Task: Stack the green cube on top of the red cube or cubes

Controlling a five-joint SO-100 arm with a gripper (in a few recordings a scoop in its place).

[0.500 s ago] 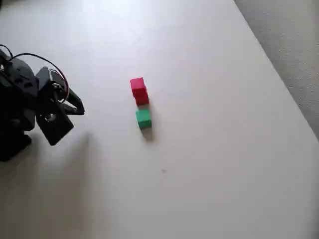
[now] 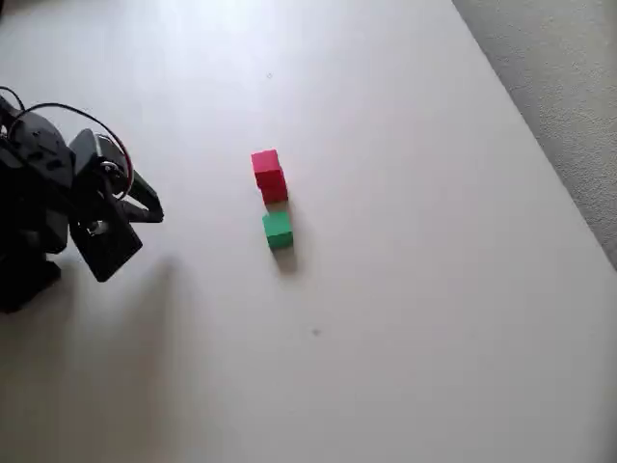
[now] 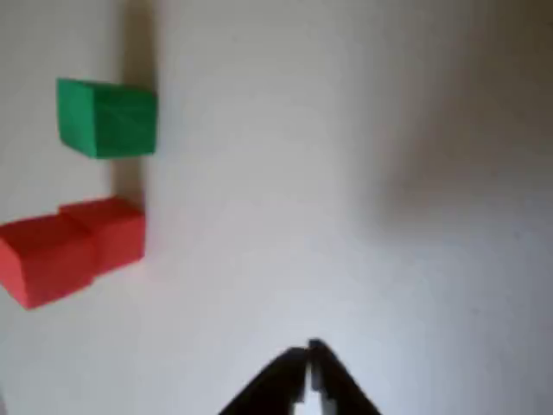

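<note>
Zero held | gripper [image 3: 308, 353] fingertips together, apart from green cube [image 3: 106, 118]

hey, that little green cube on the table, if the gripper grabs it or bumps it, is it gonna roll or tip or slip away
The green cube sits flat on the table with square faces, so it will probably slide rather than roll or tip. It looks solid and rigid, likely holding its shape in a pinch. Its matte faces suggest fair grip. It lies just apart from the red cubes, so a push that way may knock them.
</note>
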